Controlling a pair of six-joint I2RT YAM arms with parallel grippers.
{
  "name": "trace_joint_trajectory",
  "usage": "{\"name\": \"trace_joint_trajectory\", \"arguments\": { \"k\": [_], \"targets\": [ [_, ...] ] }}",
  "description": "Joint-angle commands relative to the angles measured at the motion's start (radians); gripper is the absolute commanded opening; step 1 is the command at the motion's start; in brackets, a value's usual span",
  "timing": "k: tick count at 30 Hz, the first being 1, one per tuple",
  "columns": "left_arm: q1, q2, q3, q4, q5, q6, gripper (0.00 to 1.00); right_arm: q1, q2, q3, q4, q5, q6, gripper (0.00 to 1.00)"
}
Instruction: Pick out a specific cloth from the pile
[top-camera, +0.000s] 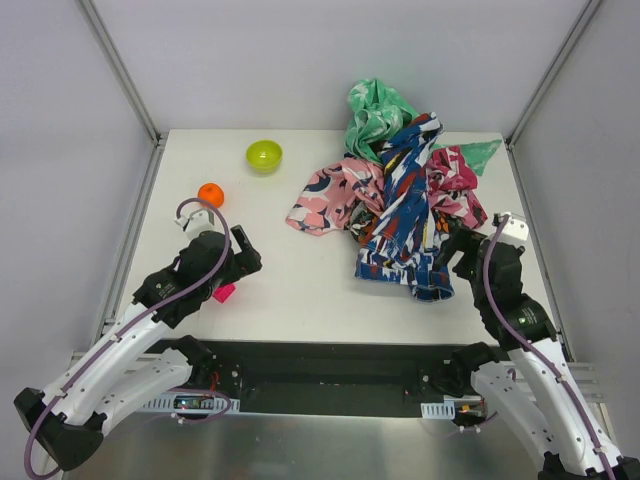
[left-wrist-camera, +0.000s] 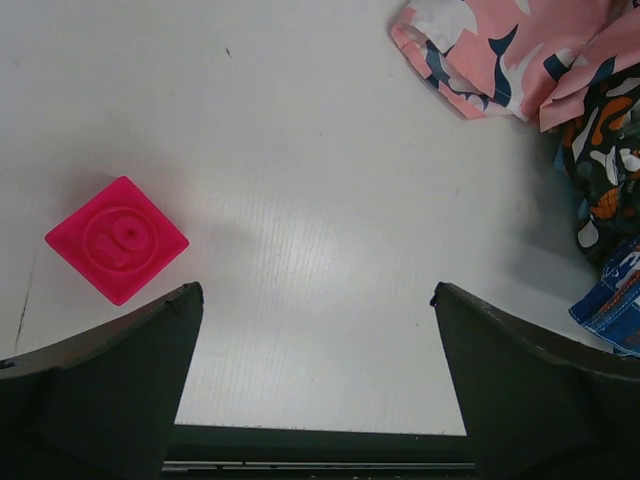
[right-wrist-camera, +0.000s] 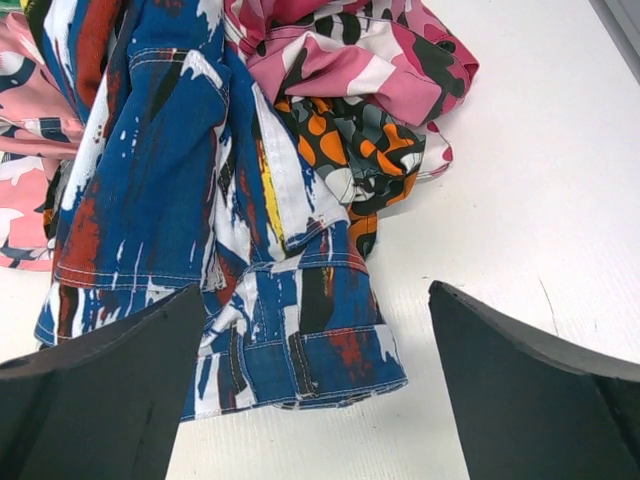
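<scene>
left hand (top-camera: 248, 252): mine, jaws spread wide, nothing in them, low over bare worktop (top-camera: 300, 285), left of centre
right hand (top-camera: 462, 250): also spread wide and empty, right at the near-right edge of the pile (top-camera: 405, 190)
pile: right half of the worktop, heaped and tangled, running up to the far edge
light-blue cloth: can't spot it in any view, so I cannot tell where in the heap it sits
mint-green cloth (top-camera: 375, 115): far end of the pile, bunched up against the back wall
pink cloth (top-camera: 330, 195): dark blue shapes, left side of the pile, spread toward the middle
navy-white-red cloth (right-wrist-camera: 170, 190): long strip down the pile's middle, with its hem just ahead of my right hand
magenta cloth (right-wrist-camera: 340, 60): right side of the pile
dark orange-dotted cloth (right-wrist-camera: 350, 150): tucked under the magenta, touching the navy strip
pink cube (left-wrist-camera: 117, 238): on the worktop just beside my left hand, not touching
orange ball (top-camera: 210, 194): beyond my left hand
green bowl (top-camera: 264, 155): upright, far side, between ball and pile
</scene>
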Motion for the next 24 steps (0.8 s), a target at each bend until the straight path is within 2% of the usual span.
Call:
{"name": "trace_joint_trajectory", "arguments": {
  "k": [1, 6, 12, 18, 21, 24],
  "targets": [
    [0.009, -0.008, -0.015, -0.015, -0.037, -0.006, 0.99, -0.004, -0.02, 0.01, 0.036, -0.002, -0.048, 0.96],
    [0.009, 0.012, -0.026, -0.017, -0.057, -0.001, 0.99, -0.002, -0.08, -0.069, 0.136, -0.113, -0.108, 0.96],
    [0.009, 0.029, -0.024, -0.015, -0.076, 0.005, 0.99, -0.004, -0.047, -0.003, 0.091, -0.2, -0.145, 0.96],
    [0.009, 0.053, -0.023, -0.015, -0.097, 0.005, 0.99, 0.004, 0.096, 0.103, 0.074, -0.281, -0.159, 0.96],
    [0.009, 0.072, -0.02, -0.015, -0.102, 0.007, 0.99, 0.057, 0.188, 0.158, 0.105, -0.322, -0.206, 0.96],
    [0.009, 0.07, -0.024, -0.015, -0.07, -0.006, 0.99, 0.183, 0.303, 0.233, 0.114, -0.201, -0.24, 0.96]
  ]
}}
